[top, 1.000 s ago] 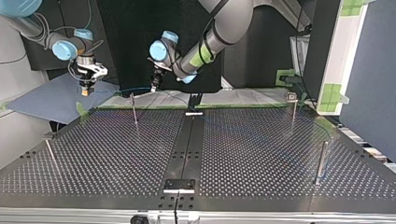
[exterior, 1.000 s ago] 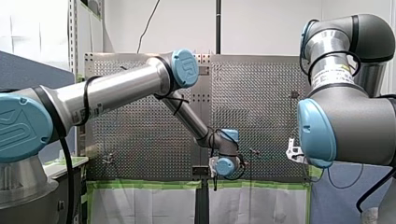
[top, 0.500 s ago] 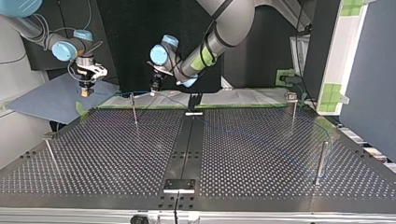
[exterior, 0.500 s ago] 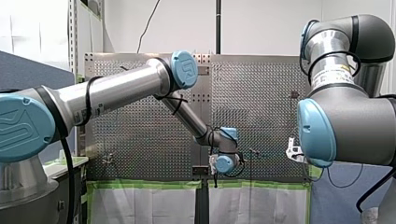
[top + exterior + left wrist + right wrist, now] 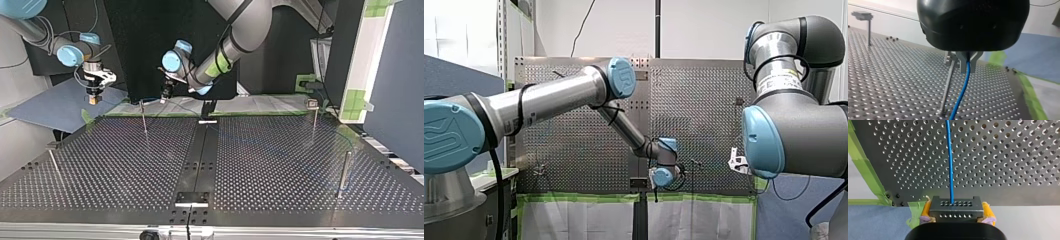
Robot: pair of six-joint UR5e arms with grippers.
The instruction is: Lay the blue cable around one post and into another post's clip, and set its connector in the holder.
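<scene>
Locate the blue cable point(image 5: 950, 165): a thin, smooth strand leaving the grey, hole-drilled connector point(image 5: 955, 206) block. The right gripper point(image 5: 955, 212) clamps that block between its yellow pads point(image 5: 988, 211) at the table's edge. The left gripper point(image 5: 968, 65) is closed on the cable between its metal fingers point(image 5: 961, 63), just beside a slender post point(image 5: 946, 87) standing on the perforated metal table point(image 5: 885, 75). Green tape point(image 5: 863, 170) lines the table's edge.
</scene>
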